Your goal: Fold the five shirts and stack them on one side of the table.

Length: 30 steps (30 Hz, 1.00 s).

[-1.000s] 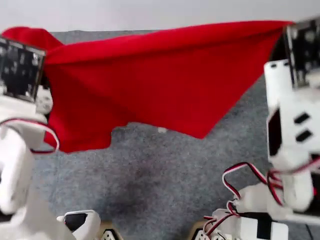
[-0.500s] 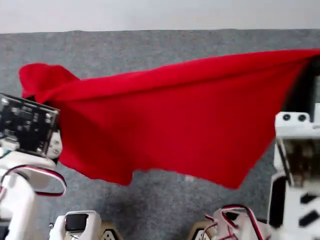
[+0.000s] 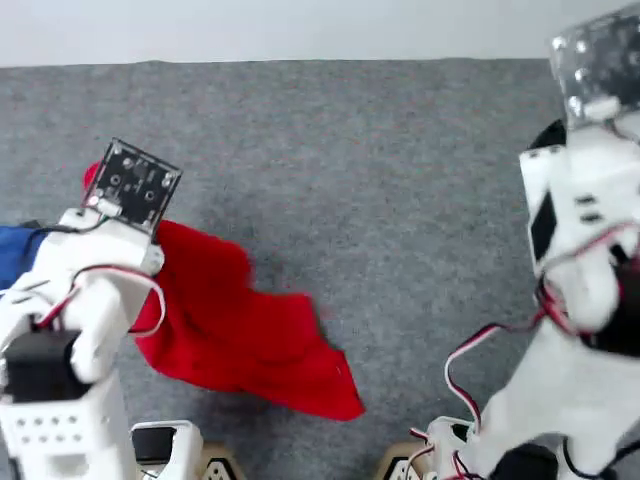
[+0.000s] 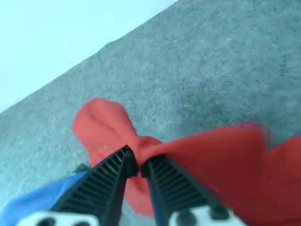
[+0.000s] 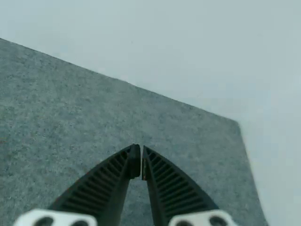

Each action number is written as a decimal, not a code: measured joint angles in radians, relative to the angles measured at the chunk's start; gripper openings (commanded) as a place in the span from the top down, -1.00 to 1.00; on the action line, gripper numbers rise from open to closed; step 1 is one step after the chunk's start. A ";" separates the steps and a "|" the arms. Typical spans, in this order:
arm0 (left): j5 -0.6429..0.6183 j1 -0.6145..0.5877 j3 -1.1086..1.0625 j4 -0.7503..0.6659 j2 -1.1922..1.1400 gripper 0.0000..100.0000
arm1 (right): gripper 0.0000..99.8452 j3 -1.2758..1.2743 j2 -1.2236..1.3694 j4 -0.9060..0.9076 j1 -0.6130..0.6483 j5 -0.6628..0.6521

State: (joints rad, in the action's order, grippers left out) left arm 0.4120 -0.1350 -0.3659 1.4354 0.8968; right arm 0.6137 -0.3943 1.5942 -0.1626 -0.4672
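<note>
A red shirt (image 3: 240, 335) lies crumpled on the grey table at the left, trailing toward the front middle. My left gripper (image 4: 138, 165) is shut on a pinch of the red shirt (image 4: 221, 165), with one lobe of cloth bulging past the fingertips. In the high view the left arm (image 3: 95, 290) stands over the shirt's left part and hides the grip. A blue shirt (image 3: 18, 250) lies at the table's left edge, also seen as blue cloth (image 4: 33, 205) under the left gripper. My right gripper (image 5: 138, 162) is shut with nothing in it, raised over bare table at the far right.
The grey felt table (image 3: 380, 180) stretches bare across the middle and back. Its far edge meets a white wall (image 3: 300, 30). The right arm (image 3: 590, 250) towers at the right side. Arm bases and red-white cables (image 3: 470, 370) crowd the front edge.
The red shirt, held spread in the air between both arms, has dropped to the table at the left. The right gripper let it go and drew back; the left arm moved down.
</note>
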 measured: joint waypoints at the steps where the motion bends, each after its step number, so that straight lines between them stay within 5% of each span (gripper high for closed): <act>1: 0.000 0.000 -0.031 -0.037 -0.002 0.99 | 0.98 -0.040 0.000 -0.032 0.000 0.002; 6: 0.002 0.000 -0.094 -0.054 -0.002 0.99 | 0.98 -0.141 0.000 -0.077 0.000 0.003; 14: 0.071 -0.020 -0.204 0.144 -0.002 0.99 | 0.98 -0.302 0.000 0.083 0.130 0.015; 23: 0.186 -0.293 -0.327 0.216 0.005 0.99 | 0.98 -0.586 0.046 0.112 0.391 0.199; 30: 0.404 -0.470 -0.402 0.287 0.006 0.90 | 0.98 -0.606 0.184 0.103 0.512 0.230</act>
State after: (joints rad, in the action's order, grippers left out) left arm 0.8155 -0.6045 -0.7679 1.7223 0.9030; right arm 0.0077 -0.2102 1.6970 0.3498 -0.2371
